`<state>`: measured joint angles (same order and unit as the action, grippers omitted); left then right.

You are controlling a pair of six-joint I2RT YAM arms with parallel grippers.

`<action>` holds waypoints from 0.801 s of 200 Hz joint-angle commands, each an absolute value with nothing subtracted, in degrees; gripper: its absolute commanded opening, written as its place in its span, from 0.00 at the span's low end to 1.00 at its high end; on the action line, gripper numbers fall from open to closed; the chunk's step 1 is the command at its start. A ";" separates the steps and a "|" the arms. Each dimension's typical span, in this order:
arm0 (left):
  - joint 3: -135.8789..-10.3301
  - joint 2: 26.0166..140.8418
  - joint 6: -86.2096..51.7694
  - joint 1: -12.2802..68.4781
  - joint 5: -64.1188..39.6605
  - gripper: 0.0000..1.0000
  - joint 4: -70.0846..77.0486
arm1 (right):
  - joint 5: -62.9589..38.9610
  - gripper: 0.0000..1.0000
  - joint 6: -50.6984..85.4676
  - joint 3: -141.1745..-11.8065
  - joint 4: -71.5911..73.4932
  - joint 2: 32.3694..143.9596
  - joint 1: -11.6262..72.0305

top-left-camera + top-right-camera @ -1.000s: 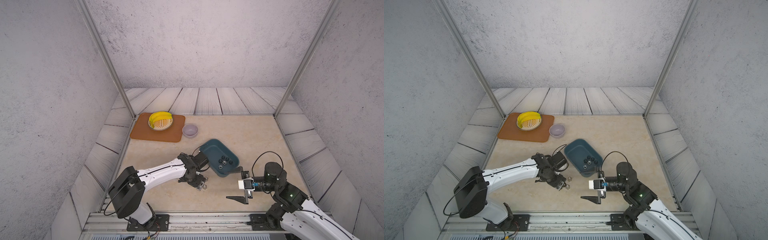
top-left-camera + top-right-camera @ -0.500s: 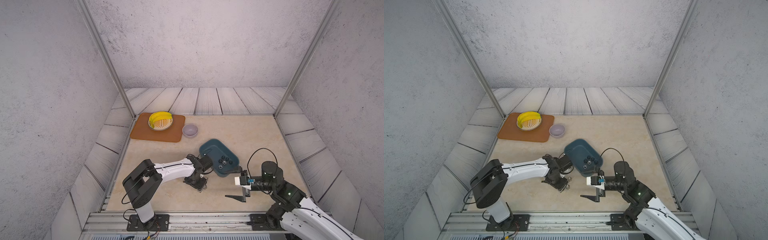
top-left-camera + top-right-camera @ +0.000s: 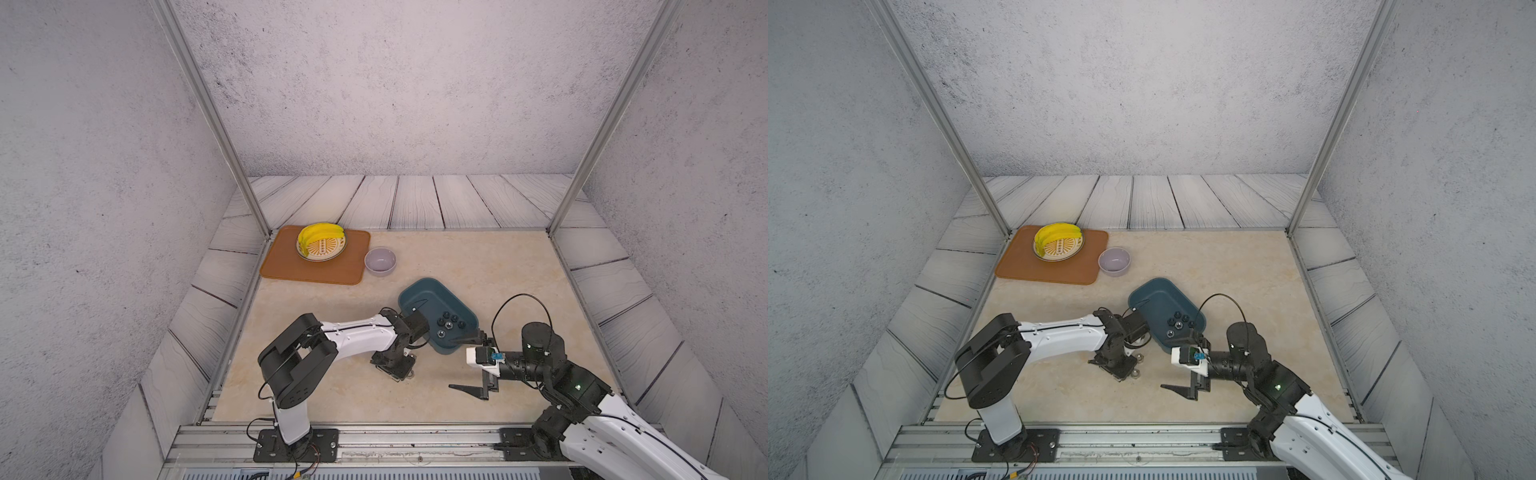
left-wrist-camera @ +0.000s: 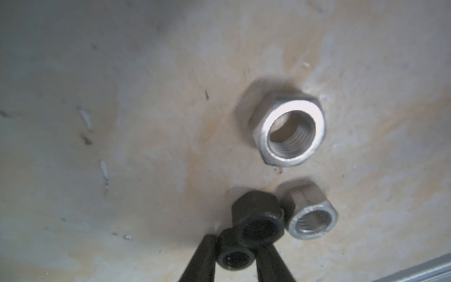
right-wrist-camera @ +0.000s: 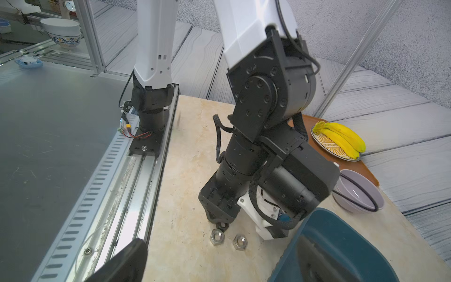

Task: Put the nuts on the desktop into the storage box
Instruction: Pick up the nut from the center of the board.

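My left gripper [image 4: 235,260] points straight down at the desktop [image 3: 478,266], closing on a small black nut [image 4: 234,261] between its fingers [image 4: 202,258]. A second black nut [image 4: 257,224] touches that one. Beside them lie a small silver nut [image 4: 312,217] and a larger silver nut [image 4: 289,131]; both silver nuts [image 5: 216,236] also show in the right wrist view. The teal storage box [image 3: 419,295] holds several black nuts [image 3: 449,322]. To the right of the left gripper, my right gripper [image 3: 451,364] is open wide, with one finger [image 5: 314,256] over the box's near corner.
An orange mat [image 3: 291,270] at the back left carries a plate [image 3: 332,253] of bananas [image 3: 318,239]. A lavender bowl [image 3: 380,261] stands beside the mat. The arms' metal rail [image 3: 374,436] runs along the front edge.
The left gripper's fingers are closing on the black nut, and the left arm's elbow has folded in towards the middle. The right gripper has shifted slightly left, towards the box's near corner.
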<state>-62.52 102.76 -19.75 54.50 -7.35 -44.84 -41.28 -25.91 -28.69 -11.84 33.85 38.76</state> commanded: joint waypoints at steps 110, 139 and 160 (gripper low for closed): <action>-61.92 96.90 -22.46 53.91 -10.70 0.25 -46.49 | 1.92 0.99 11.17 -33.94 -9.94 36.69 38.81; -59.95 91.42 -24.03 51.63 -16.72 0.21 -44.20 | 9.36 0.99 15.70 -39.47 -17.85 39.73 38.77; -58.42 86.88 -25.38 49.82 -21.69 0.21 -42.09 | 8.86 0.99 17.50 -41.13 -19.83 40.61 38.78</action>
